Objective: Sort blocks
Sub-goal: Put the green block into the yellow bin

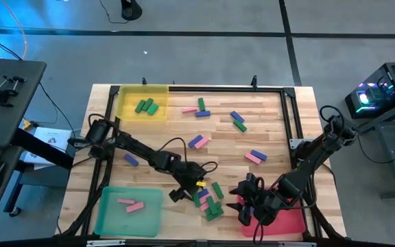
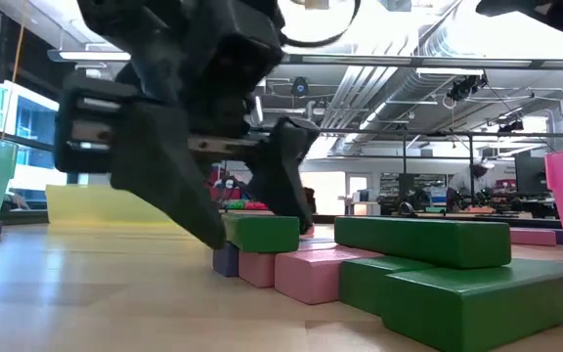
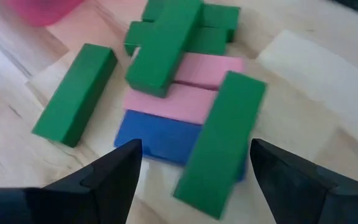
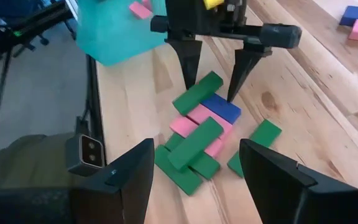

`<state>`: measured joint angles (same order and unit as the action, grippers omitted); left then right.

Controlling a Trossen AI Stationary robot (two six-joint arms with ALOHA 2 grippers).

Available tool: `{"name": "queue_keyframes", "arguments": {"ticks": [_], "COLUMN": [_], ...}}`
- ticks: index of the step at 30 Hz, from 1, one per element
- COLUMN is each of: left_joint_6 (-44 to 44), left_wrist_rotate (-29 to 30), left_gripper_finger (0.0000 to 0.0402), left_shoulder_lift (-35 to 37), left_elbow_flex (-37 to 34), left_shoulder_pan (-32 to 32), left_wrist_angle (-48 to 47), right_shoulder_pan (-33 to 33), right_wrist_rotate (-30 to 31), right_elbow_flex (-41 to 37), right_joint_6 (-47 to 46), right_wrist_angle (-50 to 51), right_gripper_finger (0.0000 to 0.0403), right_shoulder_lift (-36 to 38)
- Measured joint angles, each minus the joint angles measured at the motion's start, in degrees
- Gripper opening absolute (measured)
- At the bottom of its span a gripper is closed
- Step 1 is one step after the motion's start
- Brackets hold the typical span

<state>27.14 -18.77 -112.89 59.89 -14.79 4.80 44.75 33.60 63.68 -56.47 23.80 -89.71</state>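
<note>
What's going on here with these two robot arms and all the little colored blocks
The robot is sorting blocks by colour. The left gripper is open and lowered over the pile of blocks near the table's front, its fingers astride a green block lying on a blue one. The right gripper hangs open beside the pile, near the pink-red tray. So far the yellow tray holds green blocks, the green tray holds pink ones, and more lie scattered.

I find the left gripper [image 4: 216, 74] straddling a tilted green rectangular block [image 4: 197, 93] — crowded pile, blue block [image 4: 222, 109] touching alongside; bare wooden tabletop [image 1: 163, 134] lies open behind it.
</note>
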Motion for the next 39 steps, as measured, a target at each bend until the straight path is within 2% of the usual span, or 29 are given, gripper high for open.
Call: {"name": "queue_keyframes", "arguments": {"ticks": [4,7,12,18,21,30,35,39], "left_joint_6": [0.5,0.2,-0.1,-4.7,-6.6,-9.5,-9.1,-9.7], "left_wrist_rotate": [-0.3,-0.6,-0.6,-0.7,-0.7,0.3,5.3,9.1], "left_gripper_finger": [0.0285,0.0266,0.0198,0.0103,0.0076,0.0091,0.0082,0.0082], "left_shoulder_lift": [-0.3,-0.4,-0.4,-0.2,0.8,7.1,12.9,18.9], "left_elbow_flex": [0.0,-0.1,-0.1,-0.1,-0.1,-0.1,-0.2,-2.2], "left_shoulder_pan": [0.4,0.6,0.5,0.5,0.5,0.3,1.5,6.1], "left_wrist_angle": [-2.0,-2.7,-3.6,-3.8,-4.6,-11.4,-20.7,-23.9], "right_shoulder_pan": [0.0,0.0,0.0,0.0,0.0,0.0,0.0,0.0], "right_wrist_rotate": [0.4,0.5,0.5,0.7,0.7,1.0,1.4,2.2], "right_elbow_flex": [0.0,0.0,0.0,0.0,0.0,0.0,0.0,0.0], "right_joint_6": [0.0,0.0,0.0,0.0,0.2,0.0,0.0,0.0], "right_wrist_angle": [0.9,1.2,1.8,2.2,2.2,3.4,3.4,3.6], "right_gripper_finger": [0.0220,0.0220,0.0220,0.0220,0.0220,0.0220,0.0220,0.0220], "right_shoulder_lift": [0.0,0.0,0.0,0.0,0.0,0.0,0.0,0.0]}}
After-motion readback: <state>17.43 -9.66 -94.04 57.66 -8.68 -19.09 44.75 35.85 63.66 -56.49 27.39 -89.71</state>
